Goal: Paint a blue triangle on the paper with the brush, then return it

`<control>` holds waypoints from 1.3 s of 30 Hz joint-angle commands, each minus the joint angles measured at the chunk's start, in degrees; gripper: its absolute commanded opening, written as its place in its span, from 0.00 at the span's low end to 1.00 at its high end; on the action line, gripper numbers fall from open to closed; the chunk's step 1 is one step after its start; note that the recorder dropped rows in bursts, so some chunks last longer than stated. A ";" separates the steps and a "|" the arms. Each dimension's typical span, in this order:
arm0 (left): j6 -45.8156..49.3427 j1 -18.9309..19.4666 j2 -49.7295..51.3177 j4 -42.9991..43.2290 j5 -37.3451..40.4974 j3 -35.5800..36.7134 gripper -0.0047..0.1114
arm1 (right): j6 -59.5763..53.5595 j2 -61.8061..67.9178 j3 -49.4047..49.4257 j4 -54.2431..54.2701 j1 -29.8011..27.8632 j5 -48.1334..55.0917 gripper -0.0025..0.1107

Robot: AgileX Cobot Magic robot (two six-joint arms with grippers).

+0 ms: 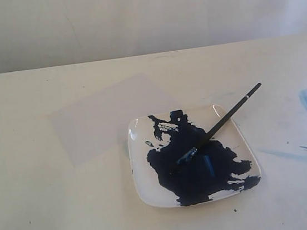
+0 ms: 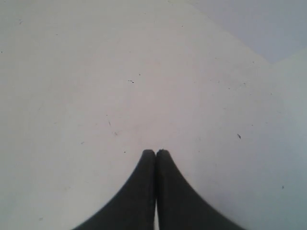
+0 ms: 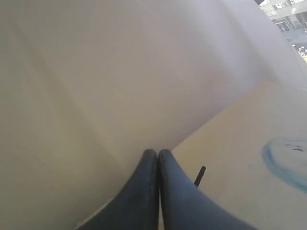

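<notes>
The brush (image 1: 223, 120) lies free of both grippers, slanted across the plate (image 1: 141, 178) right of centre in the lower half of the exterior view. Its blue-stained tip rests in the dark blue paint (image 1: 200, 174), and its black handle runs up and to the right over the plate's far corner, ending above bare table (image 1: 54, 217). The right gripper (image 3: 158, 151) has its jaws pressed together with nothing between them. In its wrist view the black end of the brush (image 3: 199, 176) pokes out from behind one finger, near the tips but not between them. The left gripper (image 2: 156, 152) is likewise fully closed and empty over bare, speckled tabletop, with a corner of the paper at the upper right of its wrist view. The paper (image 1: 109, 117) lies flat at upper left of the plate, its near corner touching or just beside the plate's rim; it is pale and faint against the table. In the exterior view, open table spreads to the left and along the bottom, and the table's far edge meets a white backdrop (image 1: 130, 17) across the top. Pale blue smeared streaks (image 1: 293, 154) mark the table at the right edge of that view, one running in almost to the plate's rim; one curved streak (image 3: 268, 163) also shows in the right wrist view. Nothing stands over the brush handle.
</notes>
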 commanded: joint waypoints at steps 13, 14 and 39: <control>0.01 -0.47 0.26 -0.16 0.05 0.22 0.04 | 1.27 37.95 -21.50 -0.16 0.41 5.78 0.02; 0.01 -0.47 0.26 -0.16 0.05 0.22 0.04 | 1.27 42.49 -24.04 -0.16 1.17 6.53 0.02; 0.01 -0.47 0.26 -0.16 0.05 0.22 0.04 | -74.34 83.93 -56.78 68.59 3.03 40.38 0.02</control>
